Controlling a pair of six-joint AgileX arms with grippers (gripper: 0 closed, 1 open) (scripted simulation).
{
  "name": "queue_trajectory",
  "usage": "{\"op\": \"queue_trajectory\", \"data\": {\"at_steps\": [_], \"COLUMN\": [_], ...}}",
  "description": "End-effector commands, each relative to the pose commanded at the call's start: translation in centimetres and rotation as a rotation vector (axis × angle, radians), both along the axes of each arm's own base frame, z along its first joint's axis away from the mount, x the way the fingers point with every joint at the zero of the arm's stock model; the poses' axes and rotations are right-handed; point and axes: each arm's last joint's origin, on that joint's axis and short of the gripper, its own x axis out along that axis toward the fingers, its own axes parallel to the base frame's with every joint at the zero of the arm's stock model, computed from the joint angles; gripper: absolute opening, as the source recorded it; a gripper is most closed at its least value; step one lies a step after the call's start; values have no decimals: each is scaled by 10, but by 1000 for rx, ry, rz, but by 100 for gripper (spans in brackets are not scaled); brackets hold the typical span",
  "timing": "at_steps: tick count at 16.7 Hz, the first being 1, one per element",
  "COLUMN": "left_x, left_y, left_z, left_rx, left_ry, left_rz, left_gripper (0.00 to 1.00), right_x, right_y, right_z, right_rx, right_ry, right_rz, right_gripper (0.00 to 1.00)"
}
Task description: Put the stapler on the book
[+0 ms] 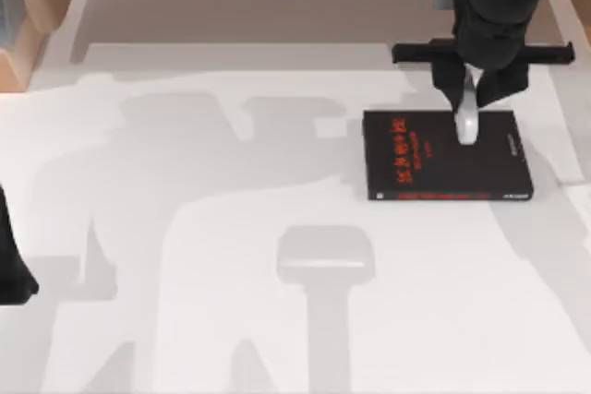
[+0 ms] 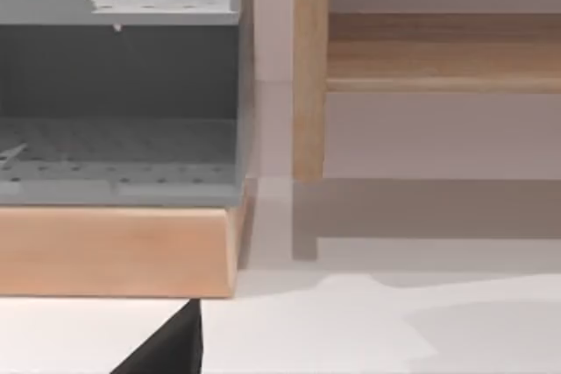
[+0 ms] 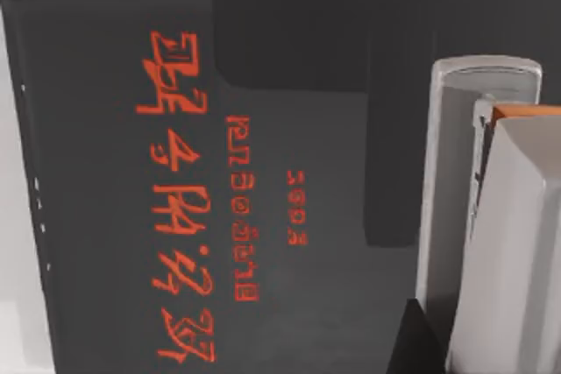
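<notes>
Black against the white table (image 1: 231, 320), the book (image 1: 416, 173) lies flat on the right side, its red lettering (image 1: 406, 149) toward the cover's left part. My right arm reaches down over the book's far edge, and my right gripper (image 1: 469, 103) hangs above the cover's right half with the stapler (image 1: 469, 122) between its fingers. From above, the silver stapler stands on end, its lower tip at or just over the cover; I cannot tell whether it touches. In the right wrist view the stapler's (image 3: 478, 216) pale grey body runs along the cover, a small orange patch near its top, and the book's (image 3: 114, 172) black surface spreads below it with the red script (image 3: 184, 208) beside. A dark shadow of the gripper falls on the cover next to the stapler. I read the pincer as clenched narrowly on the stapler, with no gap showing beside its body.

My left arm is parked at the table's left edge, its dark gripper (image 1: 11, 269) low at the side; how wide it stands, I cannot tell. The left wrist view looks toward a grey perforated shelf (image 2: 118, 85) with a wooden frame (image 2: 114, 251).
</notes>
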Motion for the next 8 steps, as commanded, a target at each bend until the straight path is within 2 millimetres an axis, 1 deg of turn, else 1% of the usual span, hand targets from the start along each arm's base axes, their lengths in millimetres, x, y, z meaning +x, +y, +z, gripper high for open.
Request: {"op": "queue_trajectory", "data": {"at_steps": [1,6,8], "left_x": [0,0,0], "left_y": [0,0,0], "left_z": [0,0,0], "left_rx": [0,0,0], "left_ry": [0,0,0], "left_rz": [0,0,0], "left_gripper": [100,100,100], "right_x": [-1,-1,0], "right_y": [5,5,5], "right_z": [-6,-6,-11], "right_rx": [-1,1,0], "right_ry": [7,7,7], "right_rz": [13,9,10], "right_gripper": [0,0,0]}}
